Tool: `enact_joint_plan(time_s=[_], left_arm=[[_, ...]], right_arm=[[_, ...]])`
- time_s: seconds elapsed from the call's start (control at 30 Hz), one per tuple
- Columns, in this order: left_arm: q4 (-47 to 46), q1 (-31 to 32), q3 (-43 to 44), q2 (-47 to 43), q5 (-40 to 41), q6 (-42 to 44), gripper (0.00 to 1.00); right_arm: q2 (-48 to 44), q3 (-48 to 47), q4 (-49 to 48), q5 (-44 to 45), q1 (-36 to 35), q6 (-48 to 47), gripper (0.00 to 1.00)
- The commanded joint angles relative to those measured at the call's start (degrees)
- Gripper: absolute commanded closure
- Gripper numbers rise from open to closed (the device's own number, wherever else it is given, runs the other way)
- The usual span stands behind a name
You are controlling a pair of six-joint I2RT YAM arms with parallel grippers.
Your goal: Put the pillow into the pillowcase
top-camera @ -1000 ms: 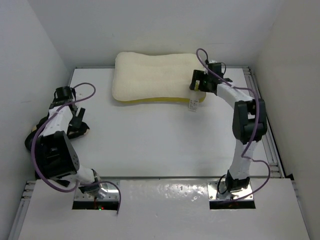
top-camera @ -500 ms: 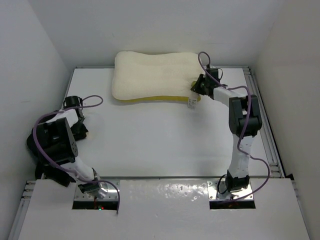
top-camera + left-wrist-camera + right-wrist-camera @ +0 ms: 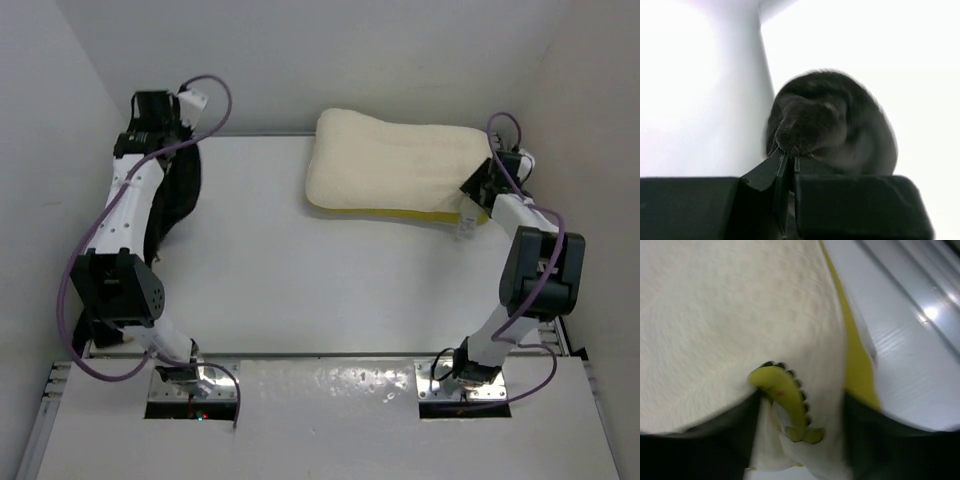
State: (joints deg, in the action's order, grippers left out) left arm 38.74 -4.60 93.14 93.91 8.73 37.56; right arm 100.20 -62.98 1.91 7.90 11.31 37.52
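The cream-white pillow (image 3: 390, 165) lies at the back right of the table, its yellow side band (image 3: 400, 212) facing the near side and a white tag (image 3: 464, 228) by its right corner. My right gripper (image 3: 478, 188) is partly open around that right corner. In the right wrist view the pillow (image 3: 730, 315) bulges between the dark fingers (image 3: 700, 440), with the yellow logo (image 3: 785, 400) in the gap. My left gripper (image 3: 160, 118) is raised at the back left, shut on the black pillowcase (image 3: 178, 195), which hangs bunched below it. The pillowcase (image 3: 835, 125) fills the middle of the left wrist view; no print shows on it.
White table (image 3: 300, 280) enclosed by white walls on the left, back and right. A metal rail (image 3: 920, 305) runs along the table's right edge, close beside the pillow corner. The left arm stands near the left wall.
The left gripper shut on the pillowcase at the table's left edge and lifted it up toward the back left. The right gripper shut on the pillow's corner and dragged the pillow right.
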Motion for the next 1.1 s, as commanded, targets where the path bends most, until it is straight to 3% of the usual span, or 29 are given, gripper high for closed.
enact_joint_plan(time_s=[0.0,0.03,0.07,0.1,0.2,0.33,0.4,0.43,0.47,0.53,0.6,0.63,0.67,0.7,0.77,0.87,0.9,0.93,0.97,1.0,1.03,1.07], left_arm=[[5.3,8.0,15.8,1.4,-7.4,-4.8,1.0],[6.6,10.6,19.3,2.8,-8.5,-5.0,1.0],[9.0,11.8,22.6,3.5,-9.9,-5.0,1.0],[9.7,13.9,28.3,3.8,-10.0,-4.6,1.0],[10.0,16.2,34.3,3.1,-9.1,-3.1,1.0],[11.2,18.3,34.3,1.5,-6.5,-2.1,1.0],[12.2,20.3,32.6,0.8,-6.4,-1.0,1.0],[12.8,20.9,30.1,-0.1,-6.4,-0.7,1.0],[12.8,21.6,28.9,-0.6,-6.2,-0.4,1.0],[12.8,22.2,25.6,-1.4,-5.7,-0.7,1.0],[12.5,21.0,23.8,-2.1,-7.9,-3.1,1.0],[11.9,20.5,21.9,-2.3,-8.5,-3.6,1.0],[11.5,20.2,21.2,-2.6,-10.1,-5.2,1.0],[11.2,19.6,20.4,-3.2,-11.5,-5.6,1.0],[11.4,19.5,18.4,-3.9,-12.0,-5.8,1.0],[12.0,17.7,14.4,-6.3,-12.2,-6.5,1.0],[12.8,16.1,11.3,-7.8,-15.6,-5.8,0.97],[16.7,15.3,9.6,-8.8,-18.5,-4.5,0.41],[20.3,14.8,8.4,-9.4,-21.7,-2.2,0.01],[25.6,14.6,7.3,-9.9,-24.9,6.4,0.0],[32.7,14.5,5.0,-10.3,-27.9,9.5,0.0],[33.0,12.3,3.0,-11.1,-28.3,9.8,0.0]], right_arm=[[-5.0,-1.0,1.8,5.3,-1.9,-12.1,0.19],[-6.6,-1.1,3.2,5.2,-2.3,-13.7,0.07],[-7.6,-0.7,3.5,6.2,-2.8,-15.6,0.01],[-9.6,-0.5,3.6,7.1,-4.2,-19.1,0.01],[-14.5,0.4,2.3,10.8,-7.3,-24.5,0.01],[-21.6,1.5,-0.3,11.1,-10.9,-27.9,0.01],[-24.3,2.3,-1.5,4.9,-14.2,-30.7,0.06],[-25.5,3.2,-3.5,1.3,-15.2,-32.0,0.64],[-27.3,3.5,-3.8,-2.3,-18.0,-32.9,0.95],[-27.8,4.3,-5.6,-7.7,-21.9,-33.6,1.0],[-27.1,5.1,-10.1,-13.8,-28.3,-32.4,0.61],[-26.5,6.5,-12.4,-15.8,-30.0,-31.6,0.47],[-24.6,6.9,-14.7,-16.9,-33.7,-30.6,0.21],[-23.4,6.9,-18.1,-17.7,-35.6,-30.3,0.12],[-20.3,5.2,-20.6,-19.6,-39.2,-27.1,0.03],[-13.3,2.5,-24.8,-22.7,-40.4,-16.9,0.07],[-10.1,1.9,-24.4,-23.2,-40.8,-14.9,0.1],[-9.0,1.0,-24.2,-23.6,-41.0,-13.4,0.12],[-8.0,1.0,-24.1,-23.5,-41.9,-12.0,0.12],[-7.3,1.3,-23.9,-22.8,-42.5,-10.8,0.13],[-6.3,1.9,-22.9,-21.6,-43.0,-10.6,0.15],[-6.3,1.9,-22.1,-19.2,-43.8,-10.3,0.19]])
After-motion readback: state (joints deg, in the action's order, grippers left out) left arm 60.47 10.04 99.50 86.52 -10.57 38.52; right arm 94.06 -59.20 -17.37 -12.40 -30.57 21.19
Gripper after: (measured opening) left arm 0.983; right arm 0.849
